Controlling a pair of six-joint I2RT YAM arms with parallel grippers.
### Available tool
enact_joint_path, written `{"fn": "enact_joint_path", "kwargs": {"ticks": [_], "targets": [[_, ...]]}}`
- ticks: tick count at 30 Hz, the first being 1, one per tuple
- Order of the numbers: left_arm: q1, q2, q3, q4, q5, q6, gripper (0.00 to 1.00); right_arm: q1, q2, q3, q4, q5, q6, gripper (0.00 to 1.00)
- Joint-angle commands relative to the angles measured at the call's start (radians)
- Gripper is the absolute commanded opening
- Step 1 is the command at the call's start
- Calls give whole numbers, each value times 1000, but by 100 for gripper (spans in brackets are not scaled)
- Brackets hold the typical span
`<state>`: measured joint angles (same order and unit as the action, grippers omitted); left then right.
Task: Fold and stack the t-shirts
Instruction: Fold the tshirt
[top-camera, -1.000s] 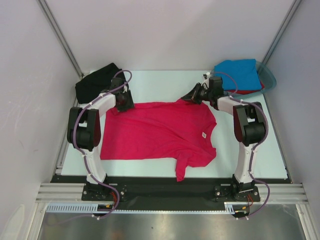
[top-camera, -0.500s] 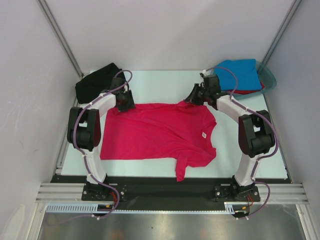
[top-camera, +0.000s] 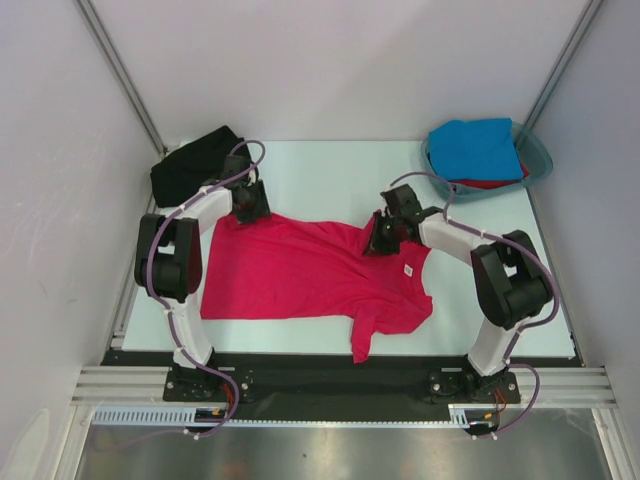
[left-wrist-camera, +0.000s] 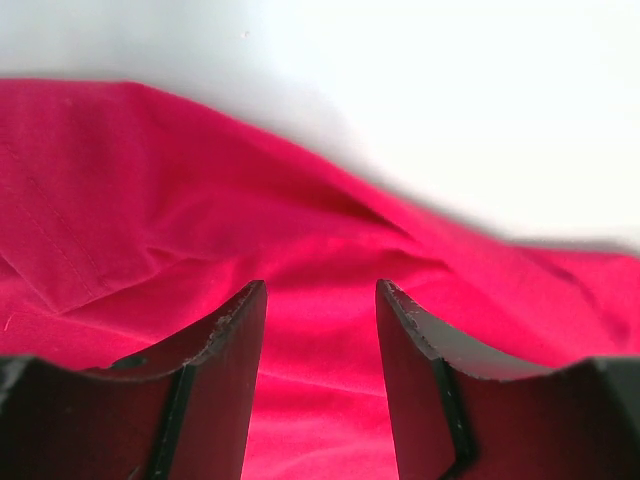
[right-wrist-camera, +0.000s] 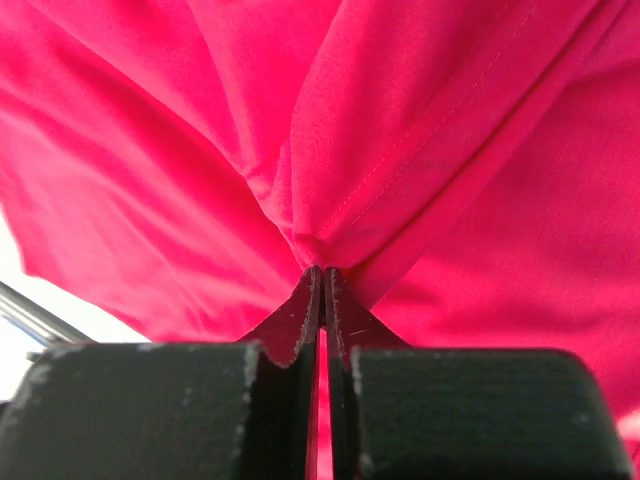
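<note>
White panel walls close in a pale desk (top-camera: 330, 170), and you have four shirts on it. Crimson-pink t-shirt (top-camera: 290, 275): spread across the middle of the desk, mostly flat, small white neck label (top-camera: 408, 269) facing up on its right side, one sleeve trailing toward the near edge. Black t-shirt (top-camera: 190, 165): bunched at the far left corner, apart from the pink one. Blue t-shirt (top-camera: 480, 148): folded, lying on top of the red t-shirt (top-camera: 492, 183), both inside the teal tub (top-camera: 537, 160) at the far right corner. Your left arm (top-camera: 185, 225) reaches to the far left corner of the pink shirt; left jaws spread, pink cloth showing in the gap between them, bare desk just beyond the hem; whether the tips touch the cloth you cannot tell. Your right arm (top-camera: 470, 240) reaches in over the shirt's far right part, close to the label; right jaws pressed together, pinching a gathered fold of pink cloth, creases running out from the pinch
</note>
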<state>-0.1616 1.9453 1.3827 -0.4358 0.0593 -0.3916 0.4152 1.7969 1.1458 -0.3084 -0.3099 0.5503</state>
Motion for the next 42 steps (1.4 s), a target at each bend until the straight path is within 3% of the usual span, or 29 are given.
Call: {"fn": "enact_joint_path", "kwargs": {"ticks": [1,2,3,5,6,9,14,22,32,42], "targets": [[-7,-16,26,0,-1,0,54,68,-111,-18,-109,136,14,5],[-7,-16,24,0,-1,0,54,98,-146,-44,-124,168,19,5],[-9,-16,22,0,-1,0,54,111,-165,-58,-141,196,23,12],[-7,-20,16,2,-1,0,54,144,-233,-96,-152,308,36,35],[-9,-20,13,3,-1,0,54,151,-257,-103,-156,437,36,54],[-13,-26,10,6,4,-4,54,129,-291,-92,-138,604,-7,70],[-24,-35,10,3,7,-4,54,10,-177,20,-117,617,-98,71],[-42,-63,-33,23,8,-10,54,-72,51,141,49,321,-122,64],[-42,-43,-36,22,4,-6,54,-102,104,169,130,144,-64,50],[-42,-39,-28,14,1,-1,54,-112,131,163,135,103,-59,47]]}}
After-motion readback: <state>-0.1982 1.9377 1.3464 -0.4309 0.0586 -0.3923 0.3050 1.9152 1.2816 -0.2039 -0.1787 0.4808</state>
